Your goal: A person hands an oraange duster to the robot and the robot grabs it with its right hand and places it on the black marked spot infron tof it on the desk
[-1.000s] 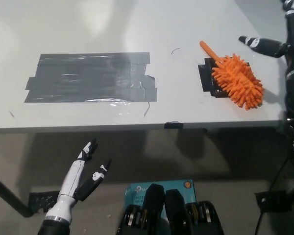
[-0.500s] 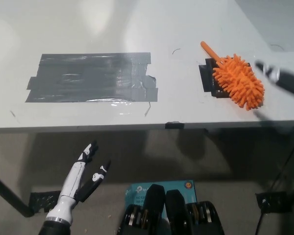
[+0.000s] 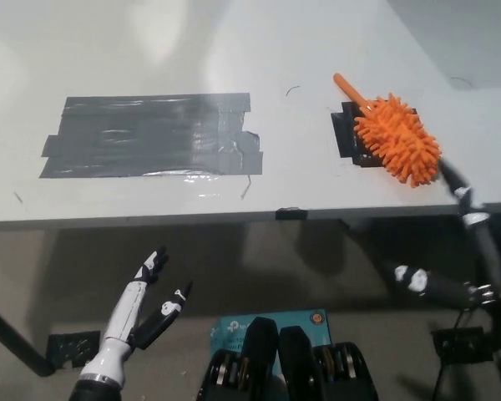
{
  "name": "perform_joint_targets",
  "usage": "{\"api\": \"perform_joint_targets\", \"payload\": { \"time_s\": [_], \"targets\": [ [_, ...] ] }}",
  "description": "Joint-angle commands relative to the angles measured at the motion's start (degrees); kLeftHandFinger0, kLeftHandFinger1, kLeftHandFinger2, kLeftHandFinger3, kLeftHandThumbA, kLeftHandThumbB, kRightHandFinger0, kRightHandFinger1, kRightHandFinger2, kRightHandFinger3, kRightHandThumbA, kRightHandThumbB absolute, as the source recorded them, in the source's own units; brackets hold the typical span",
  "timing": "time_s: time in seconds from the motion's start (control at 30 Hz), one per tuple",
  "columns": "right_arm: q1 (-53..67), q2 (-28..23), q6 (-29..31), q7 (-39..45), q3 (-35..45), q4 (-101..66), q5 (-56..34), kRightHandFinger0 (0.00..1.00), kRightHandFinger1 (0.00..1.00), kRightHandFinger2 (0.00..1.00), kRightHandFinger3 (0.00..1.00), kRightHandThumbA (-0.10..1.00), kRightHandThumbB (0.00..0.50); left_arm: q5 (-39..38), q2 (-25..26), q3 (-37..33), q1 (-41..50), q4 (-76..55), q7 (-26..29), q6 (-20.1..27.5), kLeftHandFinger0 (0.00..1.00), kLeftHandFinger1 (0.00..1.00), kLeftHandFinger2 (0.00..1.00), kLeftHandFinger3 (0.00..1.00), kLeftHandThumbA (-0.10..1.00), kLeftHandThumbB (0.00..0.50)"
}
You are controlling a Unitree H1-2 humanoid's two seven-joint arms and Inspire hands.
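Observation:
An orange duster (image 3: 394, 136) with a short orange handle lies on the white desk (image 3: 234, 50) at the right, resting across a small black marked spot (image 3: 348, 134). My black right hand (image 3: 463, 251) is at the desk's front edge at the right, reaching to the duster's near end, its fingers spread and holding nothing. At the lower left my white left hand (image 3: 142, 301) rests under the desk edge, open and empty.
A large patch of grey tape (image 3: 150, 134) covers the desk's middle left. A small black tab (image 3: 289, 213) sits on the front edge. On the floor are a teal box (image 3: 267, 322) and black brackets (image 3: 71, 344).
My right hand has come down from the right of the duster to its near end at the front edge. The duster stays on the black spot. The view has shifted slightly.

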State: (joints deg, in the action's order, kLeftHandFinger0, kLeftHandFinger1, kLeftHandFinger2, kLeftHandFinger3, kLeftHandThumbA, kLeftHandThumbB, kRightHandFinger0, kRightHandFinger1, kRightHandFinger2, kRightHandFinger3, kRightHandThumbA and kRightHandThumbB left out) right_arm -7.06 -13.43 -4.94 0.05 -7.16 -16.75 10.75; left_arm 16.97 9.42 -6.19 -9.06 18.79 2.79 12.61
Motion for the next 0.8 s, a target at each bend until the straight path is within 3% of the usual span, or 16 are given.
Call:
{"api": "perform_joint_targets", "payload": {
  "time_s": [0.0,0.23,0.47,0.77],
  "targets": [
    [-1.9,-0.2,6.5,4.5,-2.3,7.5,-2.3,1.00,1.00,1.00,1.00,1.00,0.248,0.5,0.1,0.0,-1.6,-0.7,0.8,1.2,1.00,1.00,1.00,1.00,0.78,0.085],
    [-5.4,-1.3,7.0,7.4,-5.8,22.5,0.5,1.00,1.00,1.00,1.00,1.00,0.227,0.3,0.3,0.3,-2.3,-0.8,0.7,1.1,1.00,1.00,1.00,1.00,0.78,0.073],
    [-5.6,-1.8,7.4,7.1,-6.8,23.5,2.3,1.00,1.00,1.00,1.00,0.95,0.180,0.2,0.4,0.1,-2.9,-1.0,0.3,1.1,1.00,1.00,1.00,1.00,0.80,0.088],
    [-6.0,-1.7,7.3,7.2,-6.2,23.5,2.4,1.00,1.00,1.00,1.00,0.96,0.175,-0.5,0.4,0.4,-3.2,-1.2,0.2,1.3,1.00,1.00,1.00,1.00,0.81,0.084]
  ]
}}
